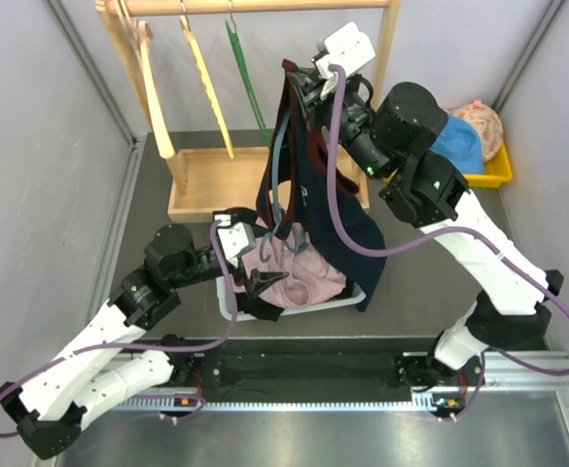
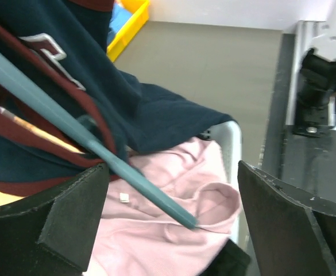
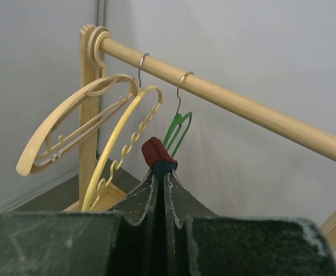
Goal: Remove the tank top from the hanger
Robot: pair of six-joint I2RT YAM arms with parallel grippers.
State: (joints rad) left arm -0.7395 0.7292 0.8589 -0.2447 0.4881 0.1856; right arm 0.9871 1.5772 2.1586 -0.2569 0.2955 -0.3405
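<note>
Matte dark-grey worktop (image 1: 430, 282) between pale walls (image 1: 31, 97), with round-railed wooden rack (image 1: 265, 6) across upper frame. Soft navy tank top (image 1: 308, 195), maroon-edged, hung at upper centre from right claw (image 3: 162, 178), clamped tight on a maroon strap fold. Long axis running down the frame, hem draped toward lower right, slim blue-grey hanger (image 2: 70, 129) threaded inside and slanting from upper left to lower centre in left wrist view. Left claw (image 2: 173, 184) spread wide, hanger's tip seen between its fingers, over crumpled pink garment (image 1: 303, 277) in white basket (image 2: 231, 149).
</note>
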